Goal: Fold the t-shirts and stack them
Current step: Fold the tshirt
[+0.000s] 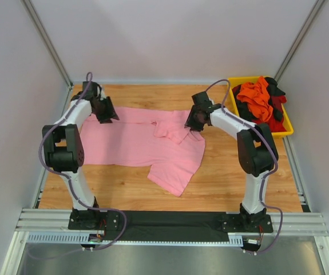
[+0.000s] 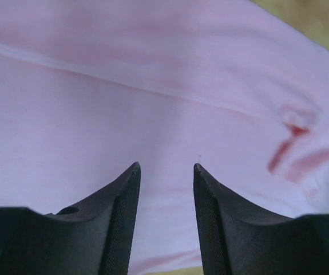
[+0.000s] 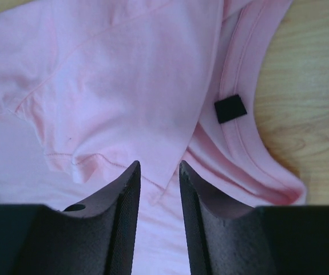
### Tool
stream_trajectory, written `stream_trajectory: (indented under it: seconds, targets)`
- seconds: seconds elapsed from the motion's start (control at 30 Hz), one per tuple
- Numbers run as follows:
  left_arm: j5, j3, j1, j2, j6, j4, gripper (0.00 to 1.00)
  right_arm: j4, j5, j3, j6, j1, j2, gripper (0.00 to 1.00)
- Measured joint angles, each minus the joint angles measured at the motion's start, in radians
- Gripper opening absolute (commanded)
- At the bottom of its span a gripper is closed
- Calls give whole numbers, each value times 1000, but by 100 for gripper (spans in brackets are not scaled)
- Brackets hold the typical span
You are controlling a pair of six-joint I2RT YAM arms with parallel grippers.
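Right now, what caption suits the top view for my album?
The left gripper and right gripper hang over a light pink t-shirt on the wooden table, a yellow bin of shirts nearby.

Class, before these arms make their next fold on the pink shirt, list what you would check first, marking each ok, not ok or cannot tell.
1. Left hand open and empty: ok.
2. Right hand open and empty: ok.
3. Pink t-shirt wholly on the table: ok.
4. Pink t-shirt fully folded: not ok, mostly spread out.
5. Other shirts out of the way in the yellow bin: ok.
6. Fingertips clear of the cloth: cannot tell.
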Motion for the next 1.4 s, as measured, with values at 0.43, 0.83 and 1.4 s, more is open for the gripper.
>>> stream_trajectory:
  seconds: [0.43, 0.83, 1.4]
  targets:
    - [237, -118, -354, -71, -17, 205, 51, 98, -120, -131, 22, 17, -9, 29]
    - [214, -117, -422, 16, -8, 227, 50, -41, -14, -113, 210, 98, -11, 30]
    - [153, -90, -439, 81, -2, 223, 46, -36, 18, -77, 253, 113, 11, 28]
